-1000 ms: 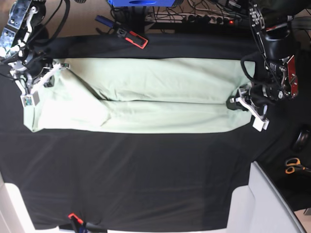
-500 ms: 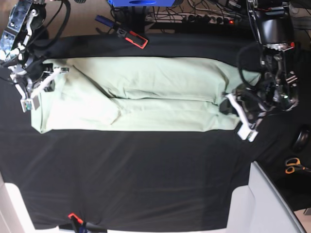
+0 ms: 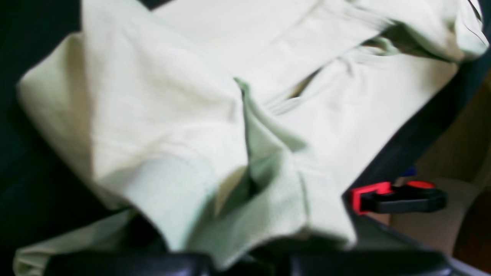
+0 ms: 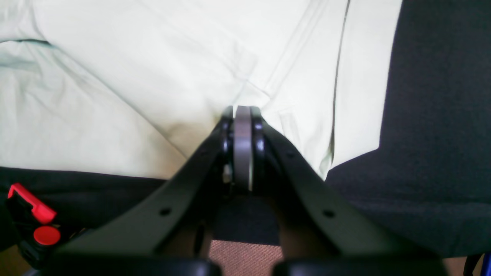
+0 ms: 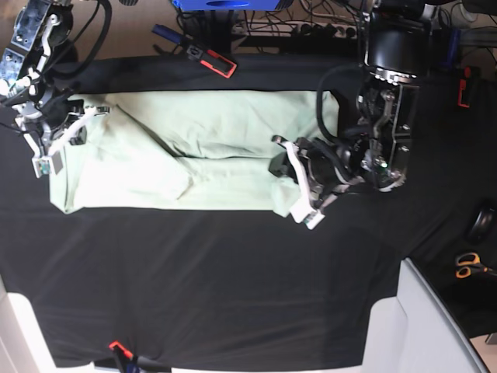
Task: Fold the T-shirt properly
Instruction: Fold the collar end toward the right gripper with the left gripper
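Note:
The pale mint-green T-shirt (image 5: 178, 151) lies lengthwise across the black table cover, and its right end is doubled back toward the middle. My left gripper (image 5: 295, 183) is shut on that lifted end. In the left wrist view the bunched T-shirt (image 3: 199, 126) hangs over the dark fingers (image 3: 126, 264) at the bottom edge. My right gripper (image 5: 58, 140) is at the shirt's left end. Seen from the right wrist, the right gripper (image 4: 242, 115) is shut, pinching a fold of the T-shirt (image 4: 126, 84) near a seam.
A red-and-black clamp (image 5: 211, 61) grips the table's far edge and also shows as the clamp (image 3: 395, 195) and the clamp (image 4: 27, 214). Orange-handled scissors (image 5: 470, 266) lie far right. A pale grey surface (image 5: 423, 326) juts in at the bottom right. Cables run along the back.
My left arm swept leftward across the table, carrying the shirt's right end toward the middle. The right gripper stayed at the left end, still shut on the cloth.

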{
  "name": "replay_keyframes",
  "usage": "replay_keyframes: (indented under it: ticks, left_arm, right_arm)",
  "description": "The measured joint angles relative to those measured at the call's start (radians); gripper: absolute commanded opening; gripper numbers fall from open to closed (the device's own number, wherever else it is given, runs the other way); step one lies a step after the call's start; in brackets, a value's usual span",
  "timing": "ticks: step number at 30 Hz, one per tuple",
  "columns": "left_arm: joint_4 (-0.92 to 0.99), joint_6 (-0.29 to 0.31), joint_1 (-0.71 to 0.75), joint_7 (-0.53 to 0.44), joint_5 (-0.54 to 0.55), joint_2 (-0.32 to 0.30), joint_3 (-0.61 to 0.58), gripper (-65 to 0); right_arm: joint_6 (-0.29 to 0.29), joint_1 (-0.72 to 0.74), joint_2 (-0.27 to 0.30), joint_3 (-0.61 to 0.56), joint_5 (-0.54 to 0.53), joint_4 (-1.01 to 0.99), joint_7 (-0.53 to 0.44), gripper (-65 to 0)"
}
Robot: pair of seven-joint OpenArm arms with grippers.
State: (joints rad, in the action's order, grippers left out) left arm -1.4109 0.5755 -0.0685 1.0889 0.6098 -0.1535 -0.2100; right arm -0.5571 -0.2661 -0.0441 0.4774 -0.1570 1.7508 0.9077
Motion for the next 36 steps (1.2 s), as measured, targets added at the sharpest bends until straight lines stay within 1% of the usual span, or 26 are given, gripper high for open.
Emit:
replay_keyframes:
  ticks: [1,2,4,6,12,17,23,25,27,28,29,30,31,36]
  left_arm:
    - [0.000,0.000,0.000,0.004,0.000,0.008,-0.005,-65.0]
    - [0.000,-0.014,-0.001,0.007,0.000,0.017,-0.006,-65.0]
    - [0.000,-0.076,-0.008,0.005,-0.001,0.037,-0.006,-65.0]
    - [0.002,-0.096,-0.015,0.002,0.000,0.051,-0.007,-65.0]
    - [0.004,-0.098,-0.026,0.007,-0.001,0.092,-0.006,-65.0]
    - [0.053,-0.098,-0.064,0.002,0.000,0.109,-0.105,-65.0]
    - [0.072,-0.098,-0.077,0.005,0.000,0.136,-0.114,-65.0]
    - [0.072,-0.098,-0.082,0.003,0.000,0.146,-0.117,-57.4]
    - [0.085,-0.098,-0.089,0.002,0.009,0.157,-0.119,-43.7]
    - [0.089,-0.098,-0.089,0.002,0.008,0.163,-0.119,-37.8]
    - [0.091,-0.098,-0.089,0.003,0.007,0.168,-0.119,-33.3]
    - [0.092,-0.098,-0.090,0.005,0.005,0.177,-0.119,-31.2]
    - [0.092,-0.098,-0.092,0.004,0.003,0.185,-0.119,-30.7]
    - [0.092,-0.094,-0.104,0.002,0.005,0.227,-0.121,-30.4]
  right_arm:
    - [0.000,0.000,0.000,0.000,0.000,0.000,0.000,-65.0]
    - [0.000,0.000,0.000,0.000,0.000,0.000,0.000,-65.0]
    - [0.000,0.000,0.000,0.000,0.000,0.000,0.000,-65.0]
    - [0.000,0.000,0.000,0.000,0.000,0.000,0.000,-65.0]
    - [0.000,0.000,0.000,0.000,0.000,0.000,0.000,-65.0]
    - [0.000,0.000,0.000,0.000,0.000,0.000,0.000,-65.0]
    - [0.000,0.000,0.000,0.000,0.000,0.000,0.000,-65.0]
    - [0.000,0.000,0.000,0.000,0.000,0.000,0.000,-65.0]
    - [0.000,0.000,0.000,0.000,0.000,0.000,0.000,-65.0]
    - [0.000,0.000,0.000,0.000,0.000,0.000,0.000,-65.0]
    - [0.000,0.000,0.000,0.000,0.000,0.000,0.000,-65.0]
    - [0.000,0.000,0.000,0.000,0.000,0.000,0.000,-65.0]
    - [0.000,0.000,0.000,0.000,0.000,0.000,0.000,-65.0]
    - [0.000,0.000,0.000,0.000,0.000,0.000,0.000,-65.0]
